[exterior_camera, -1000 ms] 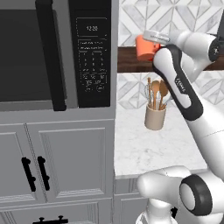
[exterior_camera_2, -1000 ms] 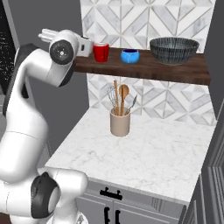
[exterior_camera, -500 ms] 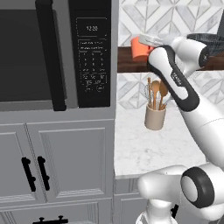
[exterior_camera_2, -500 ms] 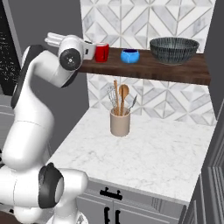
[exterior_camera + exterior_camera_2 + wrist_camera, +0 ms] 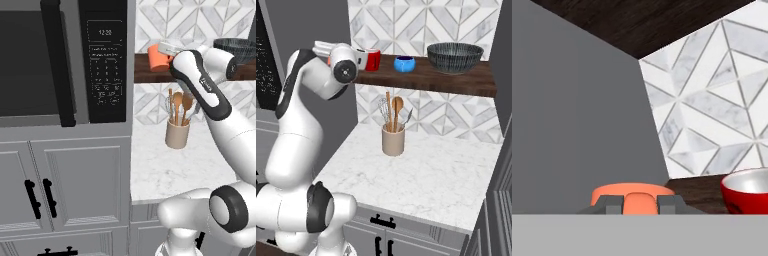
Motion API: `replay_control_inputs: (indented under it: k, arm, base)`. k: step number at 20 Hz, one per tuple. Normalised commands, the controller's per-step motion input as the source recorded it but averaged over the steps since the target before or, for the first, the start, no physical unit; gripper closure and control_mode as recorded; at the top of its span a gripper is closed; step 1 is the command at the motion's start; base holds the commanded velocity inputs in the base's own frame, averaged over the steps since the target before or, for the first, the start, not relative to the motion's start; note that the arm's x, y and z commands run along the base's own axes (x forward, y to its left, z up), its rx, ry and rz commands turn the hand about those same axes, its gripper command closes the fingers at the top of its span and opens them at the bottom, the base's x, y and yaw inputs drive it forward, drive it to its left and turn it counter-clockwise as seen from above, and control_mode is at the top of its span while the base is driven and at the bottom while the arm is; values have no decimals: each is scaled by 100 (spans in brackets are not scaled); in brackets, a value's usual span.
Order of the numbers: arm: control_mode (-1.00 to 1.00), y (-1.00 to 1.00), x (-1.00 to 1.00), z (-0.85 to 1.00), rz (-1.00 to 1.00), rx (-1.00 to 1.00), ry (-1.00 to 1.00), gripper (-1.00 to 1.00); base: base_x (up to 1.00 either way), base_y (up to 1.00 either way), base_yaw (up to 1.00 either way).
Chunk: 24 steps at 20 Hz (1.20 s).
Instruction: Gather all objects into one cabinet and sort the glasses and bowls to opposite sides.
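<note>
My gripper (image 5: 641, 204) is shut on the orange mug (image 5: 633, 192), one dark fingertip on each side of it. In the left base view the orange mug (image 5: 159, 58) is at the left end of the dark brown shelf (image 5: 150, 75), with the gripper (image 5: 168, 49) at its top. I cannot tell if the mug touches the plank. The red mug (image 5: 747, 192) stands just to its right on the shelf (image 5: 446, 80). Along the plank from the red mug (image 5: 372, 60) come the small blue bowl (image 5: 404, 63) and the wide dark bowl (image 5: 454, 56). My arm hides the orange mug in the right base view.
A beige utensil holder (image 5: 393, 140) with wooden spoons stands on the marble counter (image 5: 446, 175) under the shelf. A tall grey panel with a microwave (image 5: 65, 60) closes off the shelf's left end. Grey cabinet doors (image 5: 75, 185) with black handles sit below.
The hand with the orange mug has moved in toward the shelf's left end and come slightly lower. The red mug and the bowls have not moved.
</note>
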Motion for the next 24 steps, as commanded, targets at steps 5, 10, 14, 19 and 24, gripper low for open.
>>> replay_control_inputs:
  k: [5,10,14,19,24]
  arm:
    - [-100,0,18,0,0,0,-10,100]
    - [-100,0,15,0,0,-1,-11,100]
    - [-100,0,5,-1,0,-1,-9,100]
    - [-100,1,9,0,0,0,-2,100]
    - [-100,0,0,-12,3,0,0,100]
  base:
    - [0,0,0]
    - [0,0,0]
    - [0,0,0]
    - [0,0,0]
    - [0,0,0]
